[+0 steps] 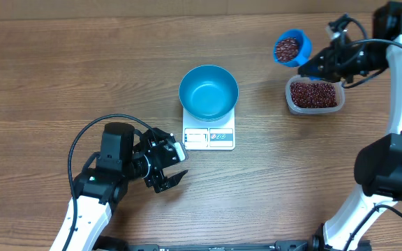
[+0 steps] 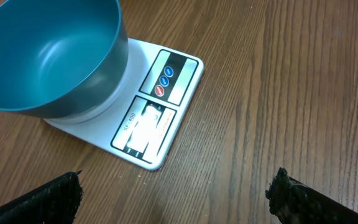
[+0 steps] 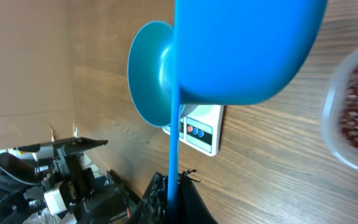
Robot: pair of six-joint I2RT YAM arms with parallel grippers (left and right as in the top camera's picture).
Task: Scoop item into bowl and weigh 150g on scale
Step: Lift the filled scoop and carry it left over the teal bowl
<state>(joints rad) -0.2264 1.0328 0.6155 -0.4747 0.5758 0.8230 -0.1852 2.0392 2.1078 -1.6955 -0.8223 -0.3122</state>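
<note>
The teal bowl stands empty on the white scale at mid-table. Red-brown beans fill a small clear tub at the right. My right gripper is shut on the handle of a bright blue scoop, which is held above the table left of the tub with beans in it. In the right wrist view the scoop hangs in front of the bowl, its handle in my right gripper. My left gripper is open, low, left of the scale.
Bare wooden tabletop surrounds the scale. The tub sits at the right edge of the right wrist view. The left arm's body lies at the front left, the right arm's base at the front right.
</note>
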